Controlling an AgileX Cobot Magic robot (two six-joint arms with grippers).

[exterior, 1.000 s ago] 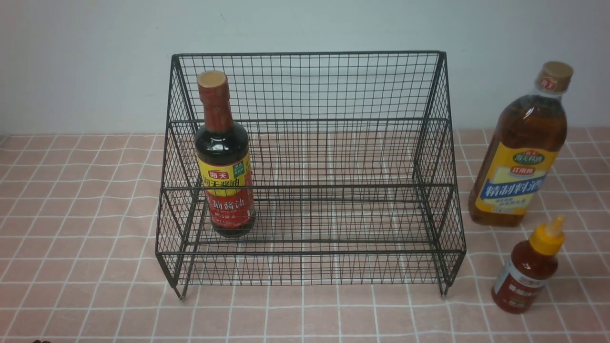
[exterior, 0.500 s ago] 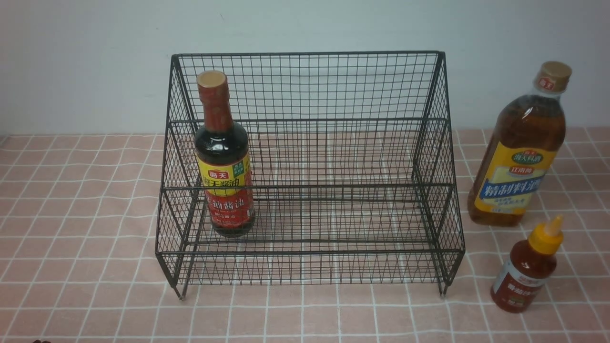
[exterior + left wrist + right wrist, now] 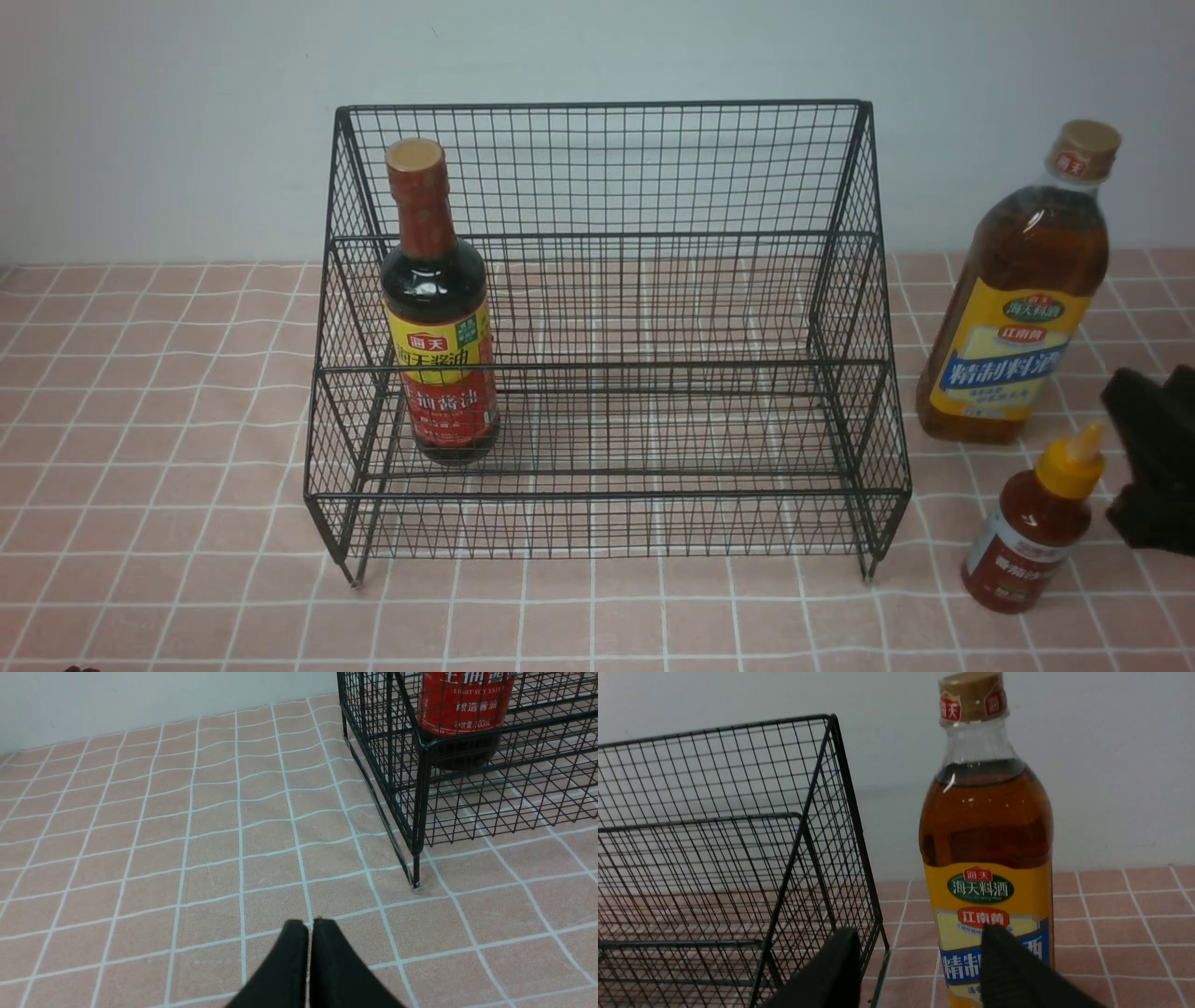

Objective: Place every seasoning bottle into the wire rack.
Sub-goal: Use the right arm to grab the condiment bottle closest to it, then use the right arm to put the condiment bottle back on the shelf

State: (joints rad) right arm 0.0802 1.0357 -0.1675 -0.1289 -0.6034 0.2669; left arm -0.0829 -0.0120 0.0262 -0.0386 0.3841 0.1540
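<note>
The black wire rack [image 3: 597, 105] stands mid-table. The dark soy bottle [image 3: 437, 317] stands upright inside it at the left end of the lower tier; its base also shows in the left wrist view [image 3: 462, 704]. The tall amber bottle [image 3: 1013, 308] stands on the cloth right of the rack. The small red sauce bottle [image 3: 1032, 532] stands in front of it. My right gripper [image 3: 1144, 457] is open and empty at the right edge, beside the sauce bottle. In the right wrist view, my right gripper [image 3: 920, 935] faces the amber bottle [image 3: 987, 858]. My left gripper [image 3: 310, 924] is shut and empty above the cloth.
A pink checked cloth [image 3: 187, 420] covers the table up to a pale wall [image 3: 168, 131] close behind the rack. The rack's front left foot [image 3: 415, 884] stands ahead of my left gripper. The rack's right side [image 3: 803, 826] is close to the amber bottle.
My right gripper has come into the front view from the right edge, beside the sauce bottle. The bottles and the rack have not moved.
</note>
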